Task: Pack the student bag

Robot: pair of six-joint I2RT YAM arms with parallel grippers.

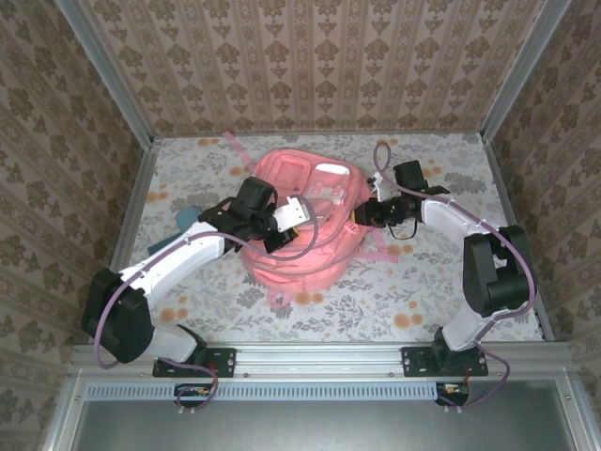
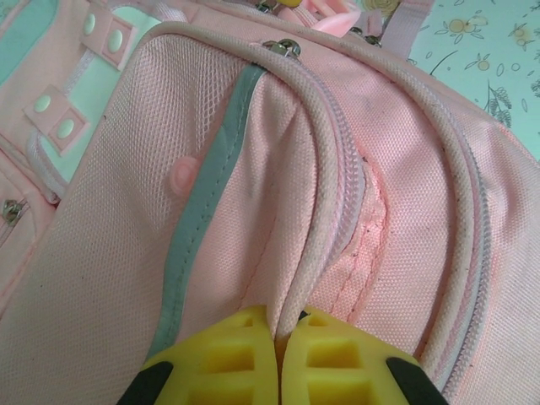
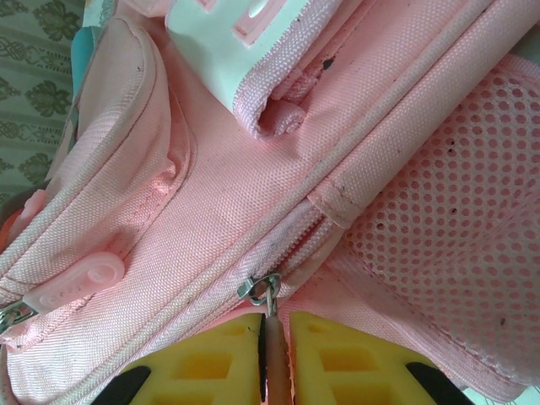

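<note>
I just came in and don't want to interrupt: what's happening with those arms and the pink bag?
Two robot arms are working on a large soft pink fabric backpack lying on the floral-patterned table. The left gripper is shut on a piped edge of the bag, beside a zipper track. The right gripper is part open around the pink pull tab hanging from a metal zipper slider on the bag. Neither gripper holds an item to pack.

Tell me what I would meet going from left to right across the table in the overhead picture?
left arm → student bag → right arm
</note>
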